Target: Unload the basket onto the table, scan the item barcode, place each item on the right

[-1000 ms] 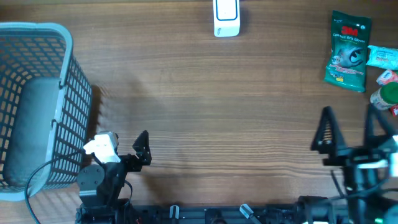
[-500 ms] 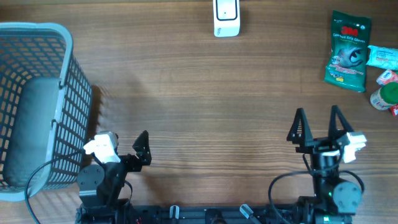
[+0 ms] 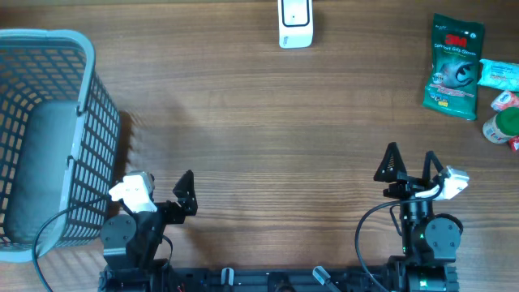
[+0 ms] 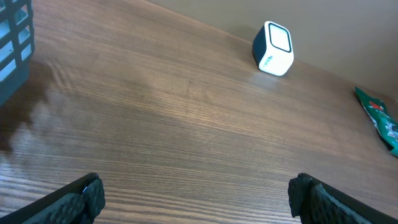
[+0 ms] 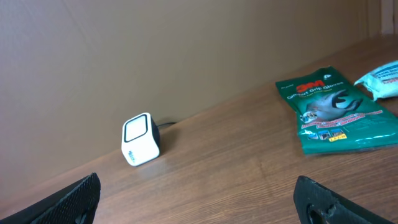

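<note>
**A:** What could trip the robot up from here?

**B:** Starting at the left, the basket point(image 3: 49, 138) fills the tabletop's left edge. The left gripper point(image 4: 196, 193) sits just beside it at the near edge, jaws spread wide and holding nothing. A swing out to the left would probably clip the plastic wall.

**A:** And the scanner?

**B:** The scanner point(image 3: 295, 24) stands at the middle of the far edge, well apart from both arms. It looks light. A pack pushed into it could tip it or turn its window away, and then no code would read.

**A:** The right side?

**B:** The right gripper point(image 3: 410, 161) is also at the near edge, jaws wide and empty. The pack point(image 3: 454, 69), likely the item, lies flat near the far right corner. It looks like slick film, so the fingers may skid it along the wood instead of lifting it. Its barcode cannot be made out. If the code faces down, the pack would reach the scanner the wrong way up.

**A:** Anything in the way?

**B:** A packet point(image 3: 496, 75) lies against the pack's right side, and a green-capped container point(image 3: 504, 123) sits near it at the right edge. A wide grab could catch either. Nothing lies between the pack and the scanner.
</note>
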`<state>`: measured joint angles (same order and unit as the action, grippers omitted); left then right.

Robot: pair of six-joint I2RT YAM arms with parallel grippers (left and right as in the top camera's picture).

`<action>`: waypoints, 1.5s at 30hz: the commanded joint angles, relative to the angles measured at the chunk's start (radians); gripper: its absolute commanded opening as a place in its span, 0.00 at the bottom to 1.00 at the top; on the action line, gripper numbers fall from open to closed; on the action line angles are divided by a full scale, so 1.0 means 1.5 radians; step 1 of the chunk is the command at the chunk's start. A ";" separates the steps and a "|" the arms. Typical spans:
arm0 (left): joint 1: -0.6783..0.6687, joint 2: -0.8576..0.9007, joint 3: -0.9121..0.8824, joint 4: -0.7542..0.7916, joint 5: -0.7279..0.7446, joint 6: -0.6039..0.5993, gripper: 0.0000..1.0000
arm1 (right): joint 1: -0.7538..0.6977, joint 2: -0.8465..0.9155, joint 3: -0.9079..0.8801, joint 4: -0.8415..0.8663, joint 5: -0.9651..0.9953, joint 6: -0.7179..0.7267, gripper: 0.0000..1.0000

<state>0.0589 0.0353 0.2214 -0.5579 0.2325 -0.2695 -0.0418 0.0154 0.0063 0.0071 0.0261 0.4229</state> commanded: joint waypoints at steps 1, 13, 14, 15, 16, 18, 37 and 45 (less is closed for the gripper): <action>-0.003 -0.003 -0.001 0.002 -0.004 -0.005 1.00 | 0.003 -0.008 -0.001 0.002 0.011 -0.001 1.00; -0.003 -0.003 -0.001 -0.001 -0.016 -0.002 1.00 | 0.003 -0.008 -0.001 0.002 0.011 -0.001 1.00; -0.005 -0.003 -0.002 0.005 -0.022 0.000 1.00 | 0.003 -0.008 -0.001 0.002 0.011 -0.001 1.00; -0.012 -0.003 -0.006 0.024 -0.021 -0.001 1.00 | 0.003 -0.008 -0.001 0.002 0.011 -0.001 1.00; -0.019 -0.004 -0.008 0.054 -0.022 -0.001 1.00 | 0.003 -0.008 -0.001 0.002 0.011 -0.001 1.00; -0.040 -0.008 -0.030 0.172 -0.037 0.000 1.00 | 0.003 -0.008 -0.001 0.002 0.011 -0.001 1.00; -0.058 -0.022 -0.128 0.290 -0.097 0.143 1.00 | 0.003 -0.008 -0.001 0.002 0.011 -0.001 1.00; -0.055 -0.021 -0.128 0.292 -0.096 0.142 1.00 | 0.003 -0.008 -0.001 0.002 0.011 -0.001 1.00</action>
<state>-0.0216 0.0128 0.0418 -0.1261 0.0830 -0.0792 -0.0418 0.0147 0.0063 0.0071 0.0277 0.4229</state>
